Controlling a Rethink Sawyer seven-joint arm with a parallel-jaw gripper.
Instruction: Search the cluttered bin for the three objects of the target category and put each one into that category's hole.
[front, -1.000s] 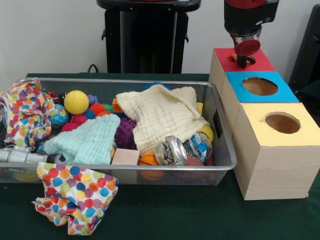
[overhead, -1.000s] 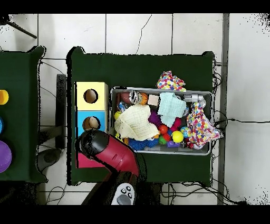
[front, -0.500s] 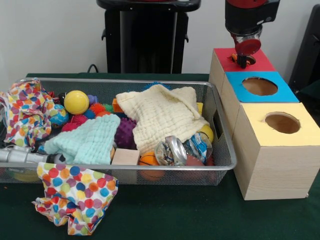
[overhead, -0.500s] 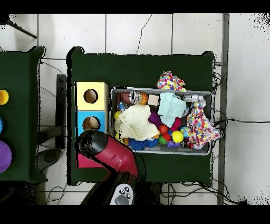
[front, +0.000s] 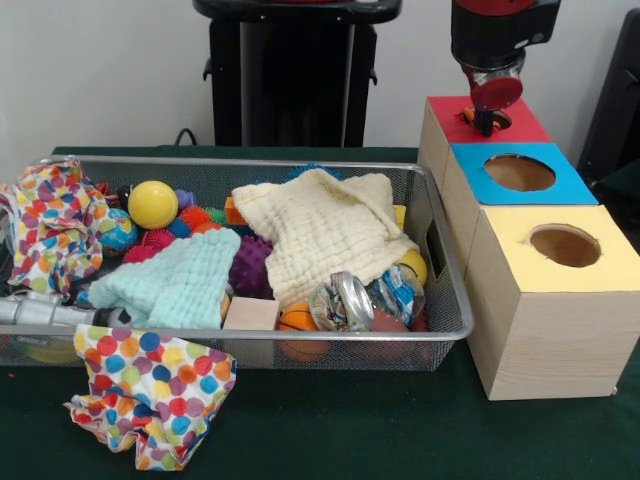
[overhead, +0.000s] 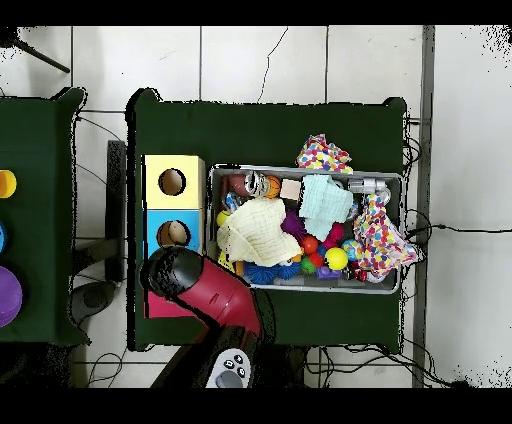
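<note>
- Now the end effector (front: 487, 118) hangs right over the hole (front: 487, 117) in the red-topped box (front: 510, 128), at the far end of the row of three boxes on the bench (front: 330, 430).
- Compared with a second ago it sits in much the same place over the opening; over the last half second it barely shifts at all.
- A speck of orange shows at its tip, down at the hole's mouth. It could be one of the soft bun-like toys, and the end effector is closed.
- From above, the red arm (overhead: 205, 287) covers that box's hole completely, so the overhead view adds nothing on the hole.
- My reading: this is the drop-off step for one toy, either just released or about to be.
- Meanwhile the bin (front: 300, 166) looks unchanged: the cream cloth (front: 325, 230), the mint cloth (front: 175, 280), the yellow ball (front: 152, 204) and the wooden cube (front: 251, 313) all lie where they did.
- Many remaining toys lie in plain view around the cloths; I can pick out several spiky balls.
</note>
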